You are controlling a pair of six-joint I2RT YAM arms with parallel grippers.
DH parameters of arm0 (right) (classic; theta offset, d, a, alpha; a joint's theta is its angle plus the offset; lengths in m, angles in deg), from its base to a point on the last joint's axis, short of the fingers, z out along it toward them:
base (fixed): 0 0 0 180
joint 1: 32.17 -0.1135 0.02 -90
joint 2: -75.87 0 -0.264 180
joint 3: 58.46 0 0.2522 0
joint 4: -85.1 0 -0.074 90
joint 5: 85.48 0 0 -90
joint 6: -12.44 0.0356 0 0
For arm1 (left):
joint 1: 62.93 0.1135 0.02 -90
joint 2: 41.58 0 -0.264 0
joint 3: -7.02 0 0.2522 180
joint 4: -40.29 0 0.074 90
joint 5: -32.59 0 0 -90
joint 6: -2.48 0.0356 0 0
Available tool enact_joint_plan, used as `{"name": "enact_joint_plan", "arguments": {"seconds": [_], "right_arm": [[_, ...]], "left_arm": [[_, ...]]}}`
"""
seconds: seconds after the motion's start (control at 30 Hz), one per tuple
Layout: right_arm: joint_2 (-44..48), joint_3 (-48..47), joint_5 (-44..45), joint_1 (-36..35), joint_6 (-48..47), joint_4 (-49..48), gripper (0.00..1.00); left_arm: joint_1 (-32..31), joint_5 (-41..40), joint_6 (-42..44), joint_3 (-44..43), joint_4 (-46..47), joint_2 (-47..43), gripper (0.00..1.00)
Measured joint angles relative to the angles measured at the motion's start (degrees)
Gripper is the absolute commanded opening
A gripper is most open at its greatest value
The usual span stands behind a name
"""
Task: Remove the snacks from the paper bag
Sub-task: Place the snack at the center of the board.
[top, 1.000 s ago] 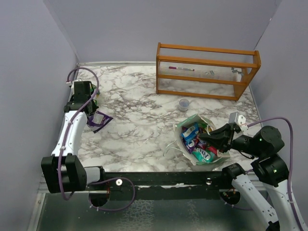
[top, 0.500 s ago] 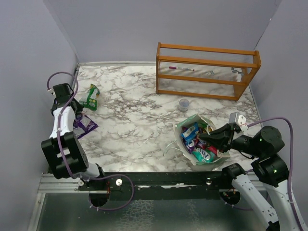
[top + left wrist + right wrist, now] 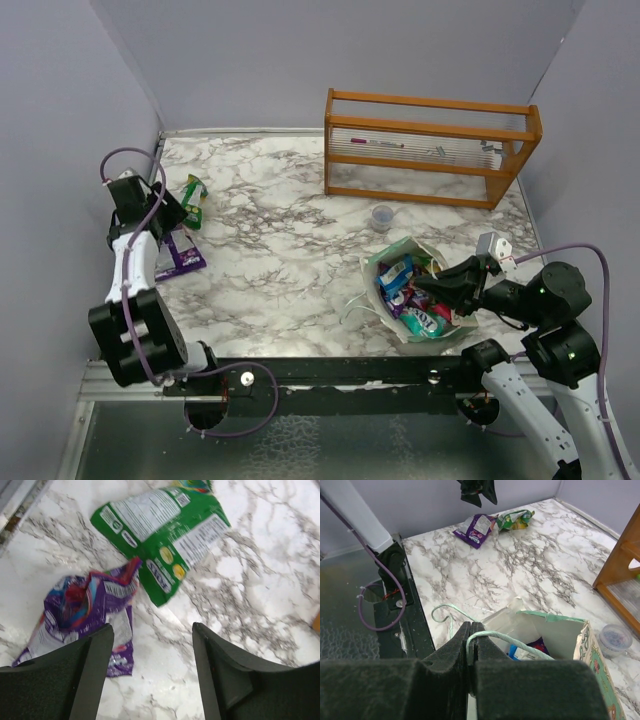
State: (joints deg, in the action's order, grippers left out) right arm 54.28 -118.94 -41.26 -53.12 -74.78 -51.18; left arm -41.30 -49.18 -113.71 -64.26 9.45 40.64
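Mint paper bag [image 3: 551,631] tilts mouth upward — right claw [image 3: 471,630] pinching its handle [image 3: 496,636]

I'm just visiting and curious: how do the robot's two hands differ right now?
The left hand is open and empty; the right hand is shut on the string handle of the paper bag. The left hand hangs over a green packet and a purple packet lying on the table; the right hand sits at the bag's mouth, with snacks inside. Both are black.

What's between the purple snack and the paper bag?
Only bare marble table, then the string handle beside the paper bag; top view shows it.
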Motion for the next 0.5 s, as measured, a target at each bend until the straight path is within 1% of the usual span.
{"name": "enact_joint_plan", "arguments": {"seconds": [0.03,0.07,0.17,0.2,0.4,0.5], "right_arm": [[0.0,0.0,0.0,0.0,0.0,0.0,0.02],[0.0,0.0,0.0,0.0,0.0,0.0,0.02],[0.0,0.0,0.0,0.0,0.0,0.0,0.02],[0.0,0.0,0.0,0.0,0.0,0.0,0.02],[-0.2,0.5,-0.2,0.0,0.0,-0.3,0.02],[-0.6,0.7,-0.4,0.0,0.0,-0.5,0.02]], "left_arm": [[0.0,0.8,-0.2,2.0,0.9,-2.8,0.74],[0.0,1.9,-0.4,4.2,1.3,-6.0,0.75],[-1.2,4.9,-1.7,9.5,2.3,-15.1,0.76],[-2.6,5.8,-2.3,11.5,2.6,-18.8,0.76],[-16.0,11.1,-8.6,21.7,2.9,-38.1,0.74],[-21.4,12.5,-12.8,25.1,2.9,-42.6,0.74]]}}
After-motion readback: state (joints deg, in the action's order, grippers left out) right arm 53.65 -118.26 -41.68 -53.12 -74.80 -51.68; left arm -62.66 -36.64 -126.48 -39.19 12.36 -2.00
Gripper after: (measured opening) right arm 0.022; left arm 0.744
